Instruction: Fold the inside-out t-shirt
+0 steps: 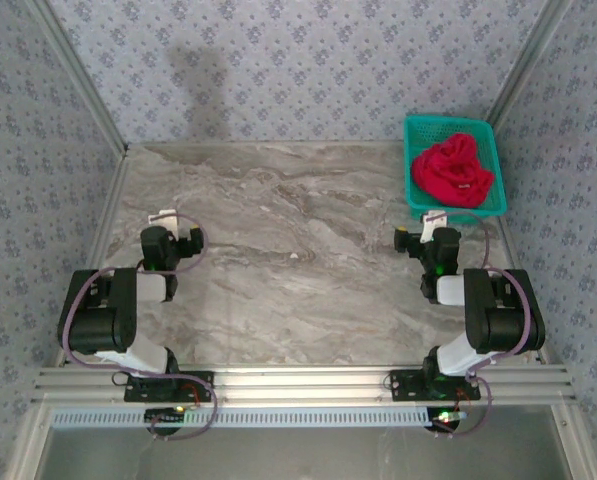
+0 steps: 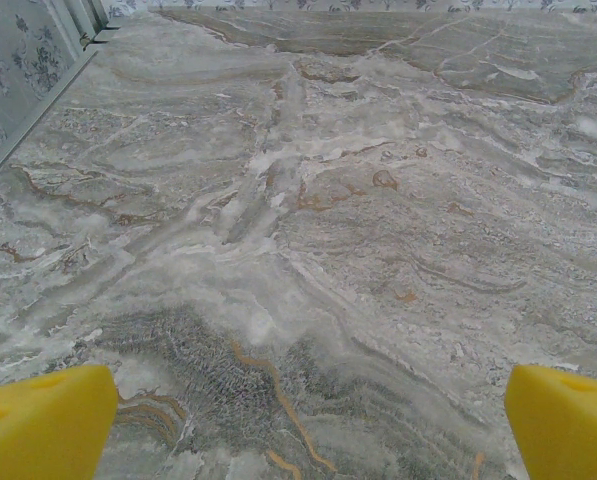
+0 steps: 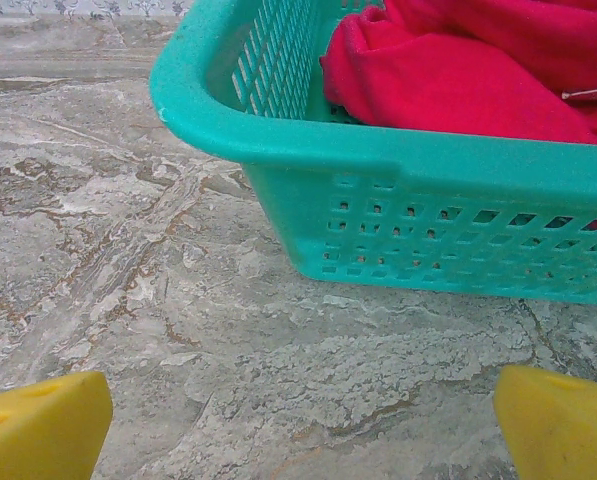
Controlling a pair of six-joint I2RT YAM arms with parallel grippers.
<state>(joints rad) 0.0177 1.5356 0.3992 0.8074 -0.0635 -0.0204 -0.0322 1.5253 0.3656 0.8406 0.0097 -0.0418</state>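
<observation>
I am seeing the red t-shirt [image 1: 452,170] lying bunched in a heap inside the teal basket [image 1: 414,128], at the far right corner of the table [image 1: 298,260]. Nothing of it is spread out yet.

The main risk I am expecting is at the pick. Because the cloth is crumpled, the right gripper [image 1: 430,230] may be catching several layers at once. It may also be catching only a thin edge that is slipping out during the lift. The basket is looking light, and its mesh wall is standing between the gripper and the cloth. If a finger is hooking the rim, the whole basket could be rising or sliding with the shirt. I am also not able to tell where the collar or sleeves are, so a blind grasp may be making the spreading harder.

The right gripper is hovering just before the basket's near wall, seemingly low over the table. Its yellow fingers [image 3: 38,425] are spread wide with nothing between them. The left gripper [image 1: 173,228] is sitting well apart on the left side, pointing over bare marble, equally wide and empty. Both arms are bending back toward their bases.
</observation>
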